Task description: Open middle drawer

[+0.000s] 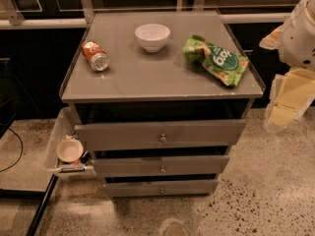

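A can (96,55), an empty white bowl (152,37) and a green bag (215,59) lie on the surface (147,80). The middle drawer (161,165) is below it, between two others. The pincer (288,100) hangs at the far right; its state I cannot tell.

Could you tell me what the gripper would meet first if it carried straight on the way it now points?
The gripper hangs right of the cabinet, pointing downward. Straight on, it would probably meet the speckled floor beside the cabinet first, not the middle drawer, though depth is hard to judge.
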`<action>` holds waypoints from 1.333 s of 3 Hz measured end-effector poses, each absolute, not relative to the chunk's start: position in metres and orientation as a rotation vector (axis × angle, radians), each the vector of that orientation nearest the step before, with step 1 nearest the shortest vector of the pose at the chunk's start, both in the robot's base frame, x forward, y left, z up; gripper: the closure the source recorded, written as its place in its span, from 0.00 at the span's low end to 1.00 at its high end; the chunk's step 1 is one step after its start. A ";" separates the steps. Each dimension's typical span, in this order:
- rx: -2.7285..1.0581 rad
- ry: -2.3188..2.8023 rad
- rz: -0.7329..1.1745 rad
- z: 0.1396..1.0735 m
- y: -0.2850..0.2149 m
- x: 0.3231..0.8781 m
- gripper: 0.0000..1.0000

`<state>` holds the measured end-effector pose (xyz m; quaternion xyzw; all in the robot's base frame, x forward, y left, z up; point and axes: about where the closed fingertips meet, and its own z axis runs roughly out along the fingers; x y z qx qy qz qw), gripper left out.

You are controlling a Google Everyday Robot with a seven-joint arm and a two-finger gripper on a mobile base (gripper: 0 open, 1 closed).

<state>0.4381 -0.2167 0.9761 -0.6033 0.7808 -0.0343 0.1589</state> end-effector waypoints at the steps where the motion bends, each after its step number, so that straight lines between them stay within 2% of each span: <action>1: -1.723 2.234 -0.099 0.974 -0.216 0.438 0.00; 4: -1.754 2.237 0.062 0.879 -0.227 0.426 0.00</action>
